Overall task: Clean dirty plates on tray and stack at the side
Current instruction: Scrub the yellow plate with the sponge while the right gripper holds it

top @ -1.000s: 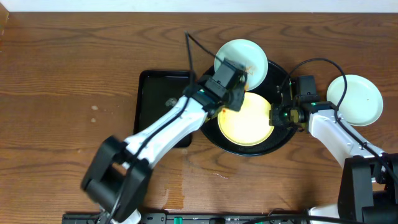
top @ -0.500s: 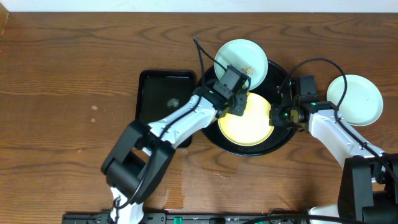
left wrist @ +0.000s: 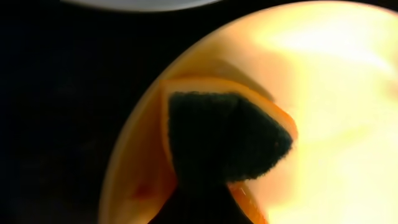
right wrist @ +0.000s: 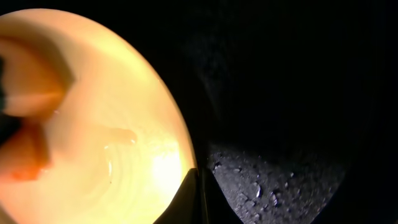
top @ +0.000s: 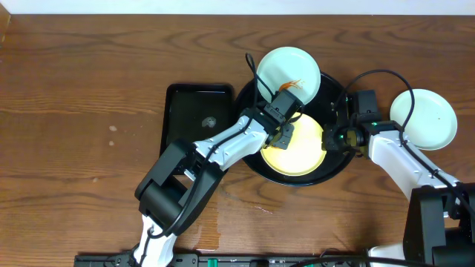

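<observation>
The left gripper (top: 285,131), clenched on a sponge (left wrist: 224,146), has shifted onto the yellow plate (top: 306,152), so scrubbing likely begins; whether the right gripper (top: 335,137) grasps anything cannot be told.

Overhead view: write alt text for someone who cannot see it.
The left hand is low over a yellow plate in the round black tray, the right hand at that plate's right edge. A smeared mint plate overlaps the tray's far rim; a second mint plate lies right of the tray.
</observation>
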